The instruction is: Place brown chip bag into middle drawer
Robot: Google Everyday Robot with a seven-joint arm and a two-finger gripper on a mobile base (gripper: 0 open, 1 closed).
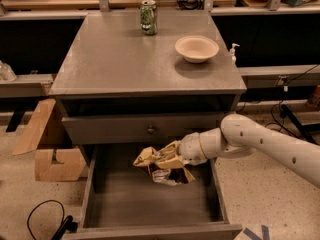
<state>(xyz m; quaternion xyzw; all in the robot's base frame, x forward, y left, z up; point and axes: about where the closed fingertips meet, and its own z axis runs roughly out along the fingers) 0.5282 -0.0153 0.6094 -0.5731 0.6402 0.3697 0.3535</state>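
Note:
The brown chip bag [159, 167] is a crumpled tan-gold foil bag with dark patches and a silvery lining. It hangs inside the open middle drawer [125, 204], near its back centre and a little above the flat grey floor. My gripper [172, 159] comes in from the right on a white arm and is opening at the bag's upper part. The bag hides the fingertips.
A beige bowl [196, 48] and a green can [148, 17] stand on the grey cabinet top [115, 59]. The drawer front with a round knob [150, 130] is shut above the open drawer. A cardboard box [47, 146] sits on the floor at left, and a black cable [45, 219] lies at lower left.

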